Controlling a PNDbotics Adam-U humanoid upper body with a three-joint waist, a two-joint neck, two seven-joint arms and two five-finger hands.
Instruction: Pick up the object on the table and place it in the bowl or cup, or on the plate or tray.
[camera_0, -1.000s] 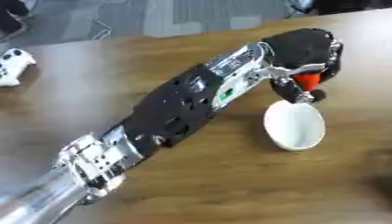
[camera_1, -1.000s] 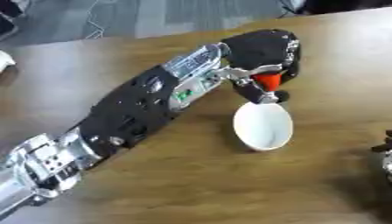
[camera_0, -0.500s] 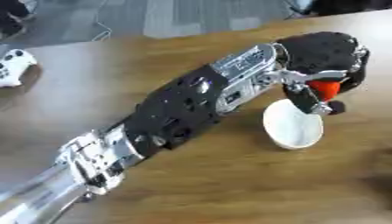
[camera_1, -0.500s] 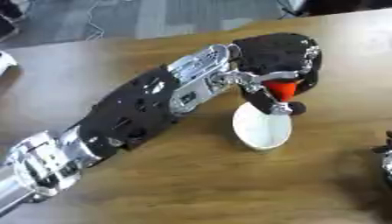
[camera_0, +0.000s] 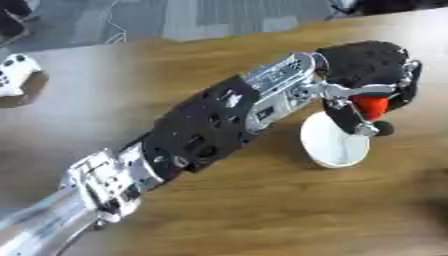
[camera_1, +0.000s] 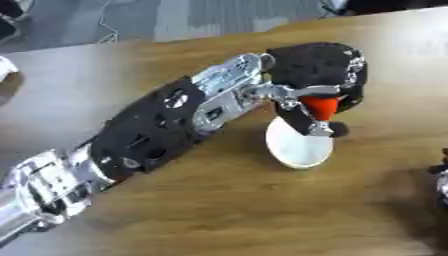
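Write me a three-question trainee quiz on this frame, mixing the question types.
1. True or false: the left hand is curled round the small orange-red object.
2. Where is that object relative to the white round bowl?
A. lying inside it
B. held above its far rim
C. resting on the wooden table to its left
3. Fill in: the white game controller lies near the table's far ____ corner.

Key: 1 true; 2 B; 3 left. The right hand barely shows at the right eye view's right edge.
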